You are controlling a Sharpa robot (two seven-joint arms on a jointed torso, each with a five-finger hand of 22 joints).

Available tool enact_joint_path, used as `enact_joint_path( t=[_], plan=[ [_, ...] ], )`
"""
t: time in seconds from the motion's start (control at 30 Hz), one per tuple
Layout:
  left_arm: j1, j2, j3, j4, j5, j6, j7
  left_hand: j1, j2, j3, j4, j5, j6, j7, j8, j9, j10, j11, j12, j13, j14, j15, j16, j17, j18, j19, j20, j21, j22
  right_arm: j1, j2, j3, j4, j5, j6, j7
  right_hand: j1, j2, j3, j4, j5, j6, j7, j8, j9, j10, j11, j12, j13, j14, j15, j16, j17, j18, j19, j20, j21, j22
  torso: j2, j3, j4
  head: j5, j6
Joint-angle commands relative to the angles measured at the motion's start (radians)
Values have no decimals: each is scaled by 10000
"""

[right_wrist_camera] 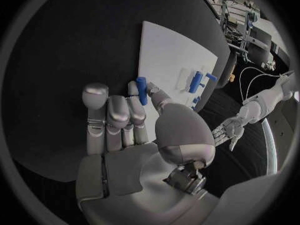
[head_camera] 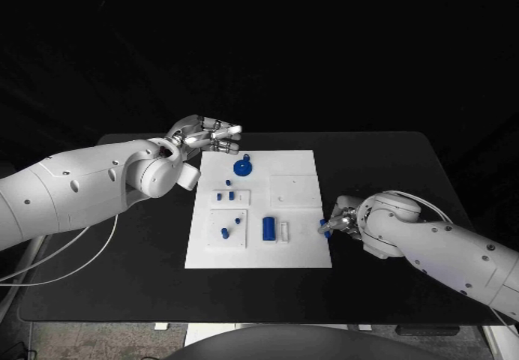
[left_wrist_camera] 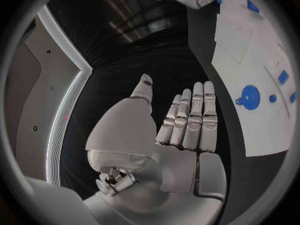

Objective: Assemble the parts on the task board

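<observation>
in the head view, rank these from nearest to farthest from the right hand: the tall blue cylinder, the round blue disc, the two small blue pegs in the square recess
Measured from the right hand, which pinches a small blue part at the board's right edge:
1. Tall blue cylinder, lying in the board's near half, nearest that hand.
2. Two small blue pegs, in the square recess on the board's left side.
3. Round blue disc, at the far end, by the left hand.

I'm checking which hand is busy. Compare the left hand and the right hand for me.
The left hand holds nothing, its fingers straight; the right hand pinches a small blue part. The left hand sits off the task board's far left corner, the right hand at the board's near right edge. Both are silver hands on white arms.
</observation>
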Motion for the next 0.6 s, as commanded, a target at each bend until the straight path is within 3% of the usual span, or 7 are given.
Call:
enact_joint_path(
  t=[0.03, 0.33, 0.6],
  plan=[
    [2, 2, 4, 18, -29, 166, 30, 48, -16, 36, 22, -42, -78, -22, -13, -7, -55, -12, 37, -4, -74, -20, -51, -4, 72, -34, 68, 5, -13, -54, -82, -24, 103, 196, -490, 578, 238, 127, 726, -643, 277, 75, 5, -20, 40, 34, -35, -26, -19, -22, -56, -53, -36, -25, 488, -52, -59, -17, 0, 3, 6, 33, 10],
    [2, -17, 2, 32, -28, 147, 71, 35, 68, 34, -29, -31, -128, -13, -16, -9, -60, -7, 36, -4, -59, -22, -52, 1, 80, -28, 68, 10, -13, -78, -407, -6, 600, 604, -1277, 1348, 228, 100, 1300, -848, 575, 148, 58, -21, 108, 77, -20, 0, -37, -23, -38, -65, -102, -2, 494, -30, -23, 4, -2, -4, -3, 87, -37],
    [2, -21, 1, 36, -28, 136, 69, 3, 105, -7, -118, -24, -137, 0, -17, -10, -63, -4, 37, -4, -57, -23, -51, 2, 83, -29, 70, 15, -15, -80, -599, 180, 1132, 820, -1596, 1442, 197, 31, 1350, -875, 730, 211, 44, -19, 108, 98, -38, 6, -42, -26, -49, -74, -141, 1, 493, -38, -17, 1, -2, -4, 0, 149, -26]
  ],
)
